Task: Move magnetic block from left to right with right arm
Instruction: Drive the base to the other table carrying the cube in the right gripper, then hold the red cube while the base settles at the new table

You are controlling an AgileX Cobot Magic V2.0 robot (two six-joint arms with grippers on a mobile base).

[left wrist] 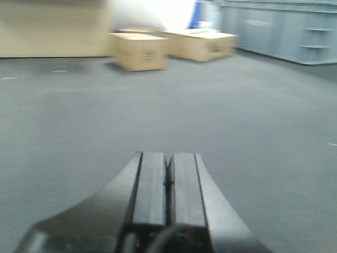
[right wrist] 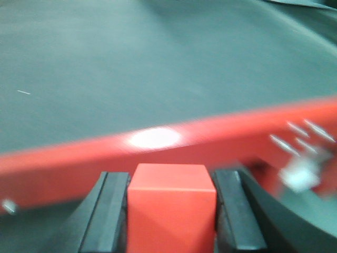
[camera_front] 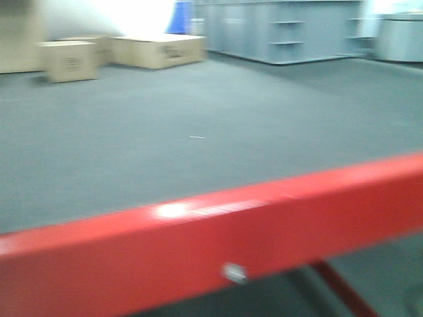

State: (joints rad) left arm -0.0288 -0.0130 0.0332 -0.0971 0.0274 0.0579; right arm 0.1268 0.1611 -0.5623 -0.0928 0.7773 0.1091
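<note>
The magnetic block [right wrist: 171,208], a bright-red cube, sits between the two black fingers of my right gripper [right wrist: 171,182], which is shut on its sides. Just beyond it runs a red metal beam [right wrist: 158,150]. In the left wrist view my left gripper [left wrist: 168,158] is shut with its pads pressed together and nothing between them, held above the grey floor. The front view shows neither gripper and not the block, only the same red beam [camera_front: 218,244] crossing the lower frame.
Brown cardboard boxes [camera_front: 69,61] [camera_front: 158,49] stand on the grey floor at the back left, also in the left wrist view [left wrist: 139,50]. Grey-blue cabinets [camera_front: 284,30] line the back wall. Bolts and a metal bracket [right wrist: 300,158] sit on the beam's right end.
</note>
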